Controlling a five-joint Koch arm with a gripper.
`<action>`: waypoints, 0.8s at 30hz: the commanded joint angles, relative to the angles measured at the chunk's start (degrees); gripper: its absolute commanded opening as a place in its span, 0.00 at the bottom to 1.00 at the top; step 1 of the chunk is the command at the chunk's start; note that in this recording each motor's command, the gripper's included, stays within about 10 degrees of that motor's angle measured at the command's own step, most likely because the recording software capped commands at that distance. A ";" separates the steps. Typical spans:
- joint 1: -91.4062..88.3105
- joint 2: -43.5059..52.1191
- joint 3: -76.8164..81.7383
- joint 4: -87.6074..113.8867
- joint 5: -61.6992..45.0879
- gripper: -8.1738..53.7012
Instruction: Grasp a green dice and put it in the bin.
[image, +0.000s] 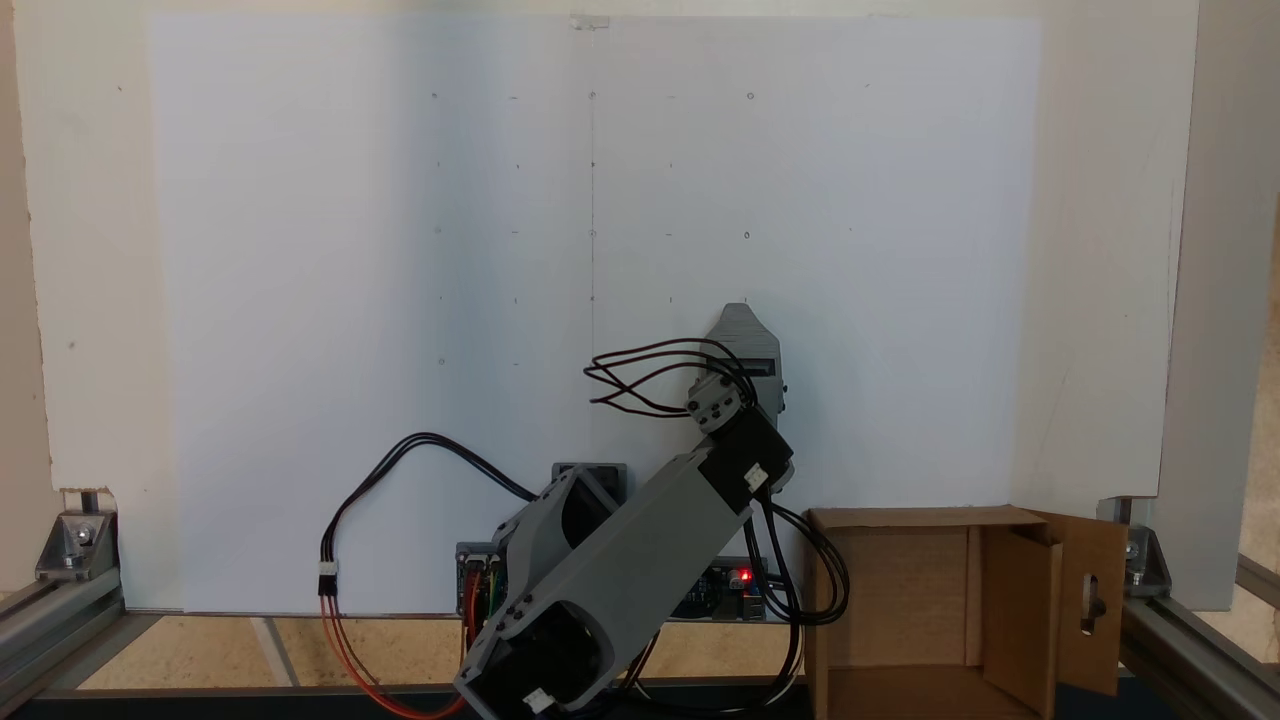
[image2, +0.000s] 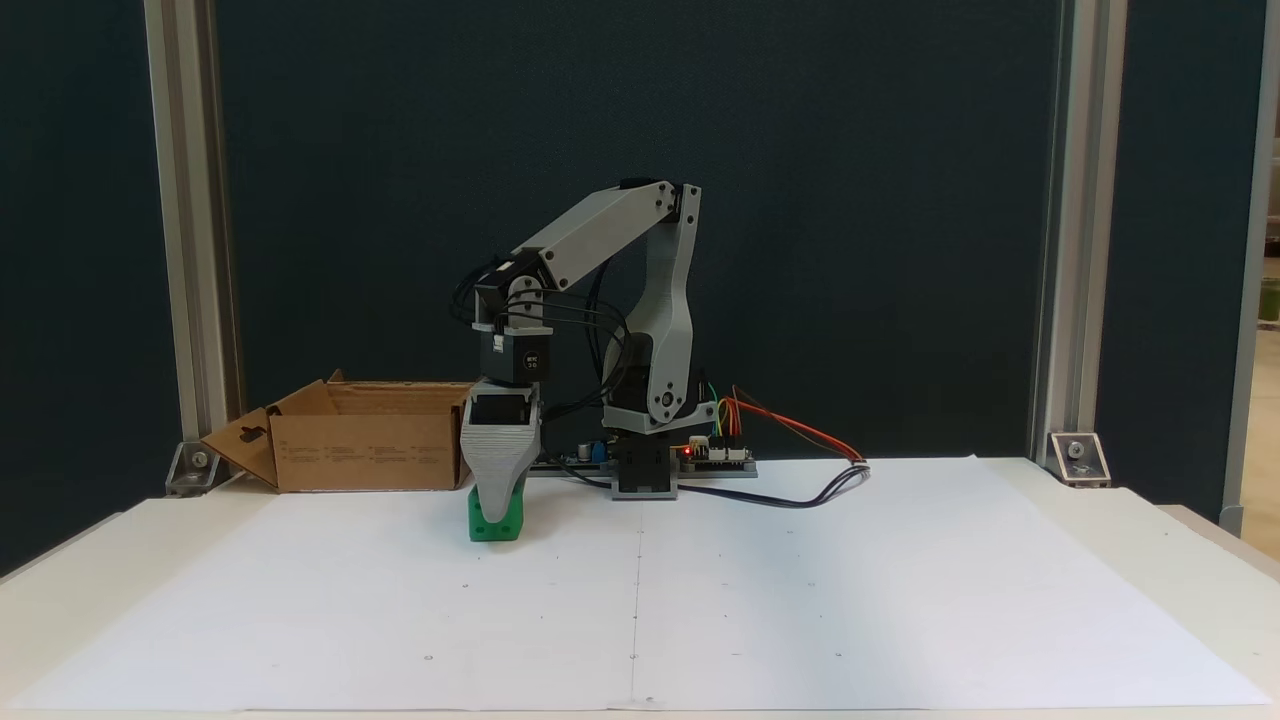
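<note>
Small bright green plastic dice (image2: 496, 522) resting on white paper, near brown corrugated cardboard bin (image2: 365, 450). Grey gripper (image2: 497, 505) lowered over it; whether pinching or merely straddling, cannot tell. Risk: lifting on an off-centre hold, letting the cube slip and roll away.

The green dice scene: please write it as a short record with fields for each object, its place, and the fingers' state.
green dice: on the white paper, in front of the box's right corner in a fixed view
gripper: pointing down over the dice, its tip covering the top of the dice
fingers: one behind the other, part open
bin: brown cardboard box, flaps open, left of the arm base in this view
dice in bin: not yet
</note>
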 joint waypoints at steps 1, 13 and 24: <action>-0.09 0.18 -1.05 -0.53 -3.87 0.87; 0.44 -0.79 -0.44 -0.88 -3.87 0.83; 0.44 -1.93 -0.44 -3.78 -4.04 0.81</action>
